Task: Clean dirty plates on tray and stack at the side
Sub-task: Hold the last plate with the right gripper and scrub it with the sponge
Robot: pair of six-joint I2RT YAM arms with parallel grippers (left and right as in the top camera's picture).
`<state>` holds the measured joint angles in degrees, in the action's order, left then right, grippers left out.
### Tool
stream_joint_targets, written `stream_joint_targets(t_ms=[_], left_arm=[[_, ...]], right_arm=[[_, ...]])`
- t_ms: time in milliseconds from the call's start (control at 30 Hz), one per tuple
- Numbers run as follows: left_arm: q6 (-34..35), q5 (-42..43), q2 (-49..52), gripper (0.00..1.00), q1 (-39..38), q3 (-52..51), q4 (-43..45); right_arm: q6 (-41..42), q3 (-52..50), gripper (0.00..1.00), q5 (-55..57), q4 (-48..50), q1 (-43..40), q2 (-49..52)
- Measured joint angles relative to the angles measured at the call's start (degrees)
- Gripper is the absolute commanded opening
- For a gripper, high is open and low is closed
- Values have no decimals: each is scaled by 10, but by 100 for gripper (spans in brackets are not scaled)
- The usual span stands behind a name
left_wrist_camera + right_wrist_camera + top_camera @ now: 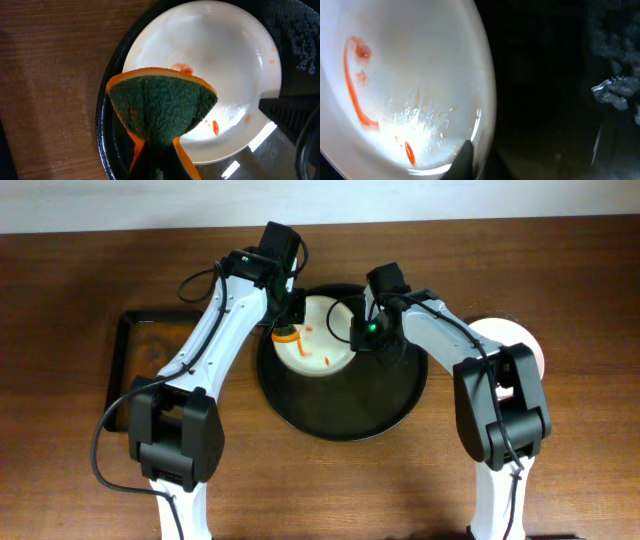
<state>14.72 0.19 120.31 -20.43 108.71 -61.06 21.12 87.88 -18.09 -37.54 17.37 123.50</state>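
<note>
so the left fingers (291,313) are squeezed shut on a folded sponge (160,107) over the smeared white plate (220,65) at the upper left of the tray (345,405), while the right fingers (465,161) look pinched on its right rim, I'd guess to steady it for scrubbing.

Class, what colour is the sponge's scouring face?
Dark green, sponge body orange; clearest in left wrist view.

Robot lab test setup, not a real kitchen: bare brown wood bench (60,490), plain white wall (100,200) at far edge, left arm (215,330) and right arm (450,340) mounted at near edge, loose black cable (96,450).
</note>
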Motion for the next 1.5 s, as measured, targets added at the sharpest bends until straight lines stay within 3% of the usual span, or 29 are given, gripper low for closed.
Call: stream_joint_targets(t_ms=[400, 833, 1067, 1500], left_arm=[[23, 65, 0, 1, 0, -6, 6], [33, 195, 0, 1, -31, -171, 116], [35, 207, 0, 1, -57, -220, 176], [46, 200, 13, 1, -83, -223, 222]], right_arm=[[2, 2, 4, -3, -58, 0, 0], [1, 2, 4, -3, -60, 0, 0], [2, 2, 4, -3, -60, 0, 0], [7, 2, 4, -3, -64, -2, 0]])
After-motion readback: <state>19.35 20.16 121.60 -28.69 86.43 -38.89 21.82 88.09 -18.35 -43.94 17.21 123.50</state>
